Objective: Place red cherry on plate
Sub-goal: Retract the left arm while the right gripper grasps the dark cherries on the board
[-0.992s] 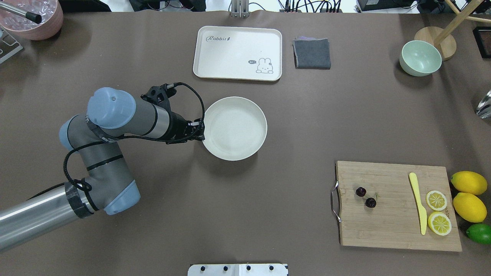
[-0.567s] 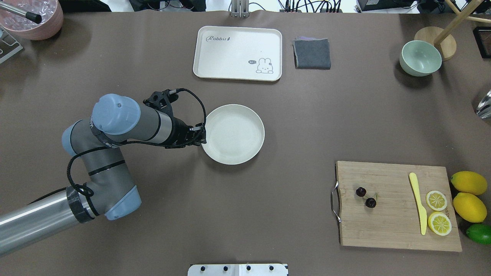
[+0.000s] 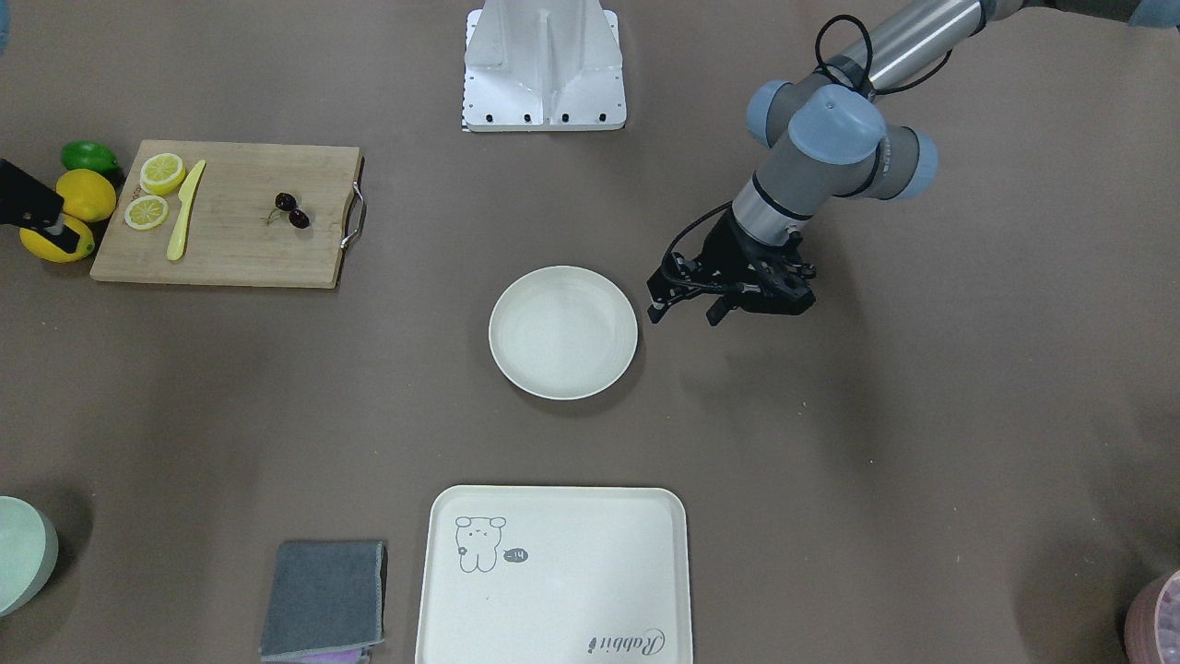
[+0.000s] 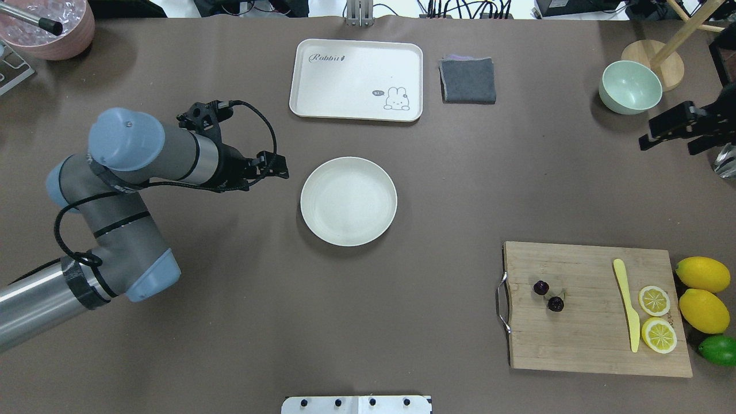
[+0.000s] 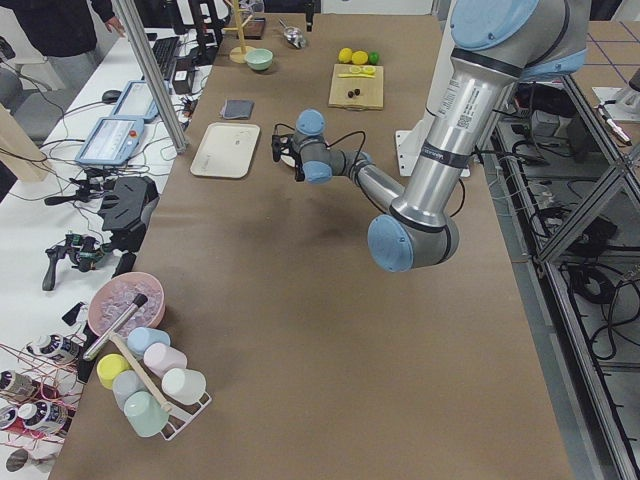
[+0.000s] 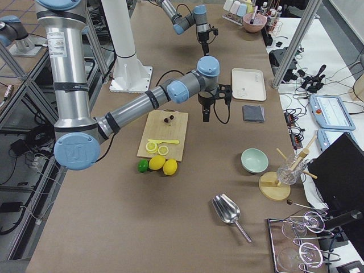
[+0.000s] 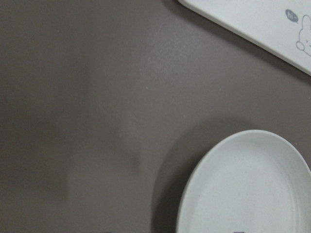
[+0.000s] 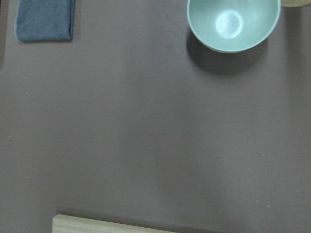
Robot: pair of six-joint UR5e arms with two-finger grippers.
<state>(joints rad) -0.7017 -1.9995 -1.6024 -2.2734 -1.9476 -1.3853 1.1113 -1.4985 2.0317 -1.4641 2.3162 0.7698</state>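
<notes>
The red cherry (image 4: 548, 296) is a pair of tiny dark fruits lying on the wooden cutting board (image 4: 592, 345), also seen in the front view as the cherry (image 3: 292, 210). The cream plate (image 4: 348, 201) rests flat and empty on the table's middle, and the left wrist view shows the plate (image 7: 252, 189) at lower right. My left gripper (image 4: 279, 165) hovers just left of the plate's rim, open and holding nothing; the front view shows the left gripper (image 3: 685, 314) apart from the plate. My right gripper (image 4: 667, 144) comes in at the right edge near the green bowl, open and empty.
A cream tray (image 4: 356, 77) and a grey cloth (image 4: 468, 80) lie at the back. The green bowl (image 4: 629, 86) stands at back right. On the board lie a yellow knife (image 4: 627, 305) and lemon slices (image 4: 655, 316); lemons (image 4: 702, 293) and a lime sit beside it.
My left gripper let go of the plate's rim and drew back to the left. The plate now rests on the table. My right gripper has come into view at the right edge.
</notes>
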